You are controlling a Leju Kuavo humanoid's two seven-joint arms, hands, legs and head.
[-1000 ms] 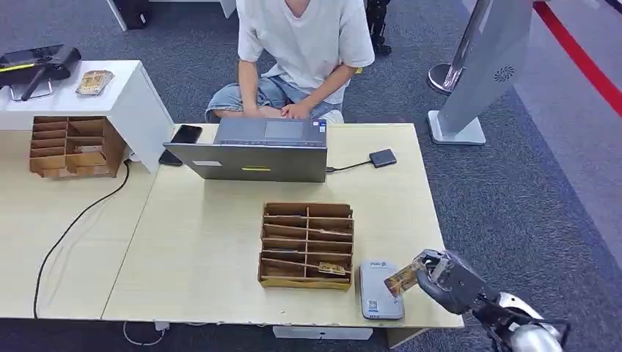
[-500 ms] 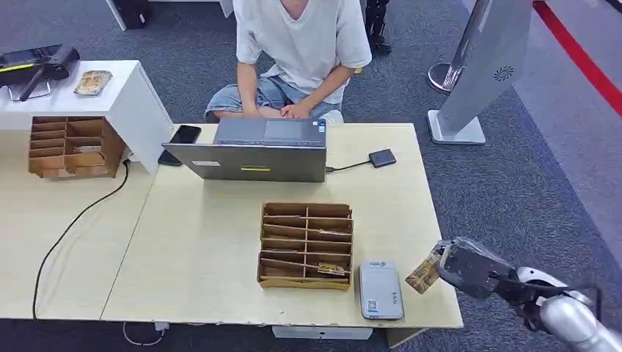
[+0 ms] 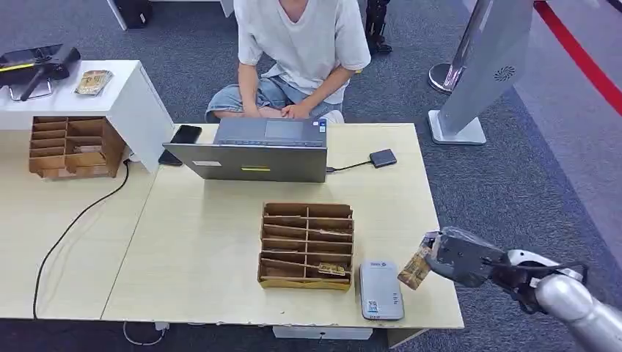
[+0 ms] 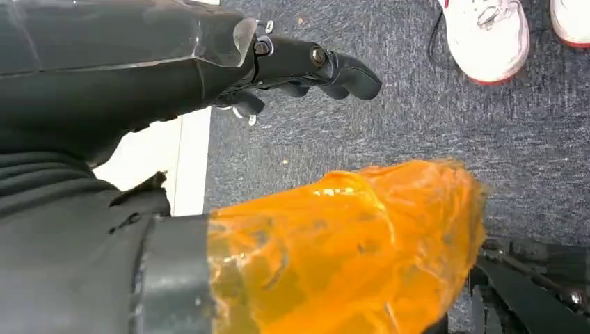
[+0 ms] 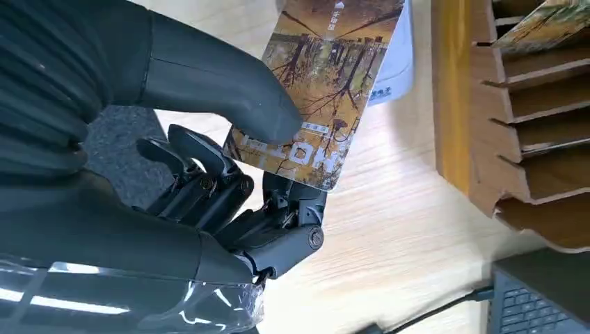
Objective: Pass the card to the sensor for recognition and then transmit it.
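My right hand (image 3: pixel 460 258) pinches a card (image 3: pixel 415 268) printed with an autumn-tree picture between thumb and fingers. In the right wrist view the thumb (image 5: pixel 222 82) presses on the card (image 5: pixel 321 76). In the head view the card hangs tilted just above the table's front right corner, to the right of the grey-white sensor (image 3: pixel 381 290), which lies flat on the table, and apart from it. The sensor's white edge (image 5: pixel 394 66) shows behind the card. My left hand (image 4: pixel 306 64) hangs over the carpet, holding nothing, fingers loosely extended.
A cardboard slotted organizer (image 3: pixel 306 246) with a card in its front slot stands left of the sensor. Behind it a person (image 3: pixel 301 51) sits at an open laptop (image 3: pixel 257 150). A small black box (image 3: pixel 382 158) is cabled to it. A second organizer (image 3: pixel 70 147) stands at far left.
A second ago the card was over the sensor. My right hand pulled it off to the right, then came back slightly left and farther from me.
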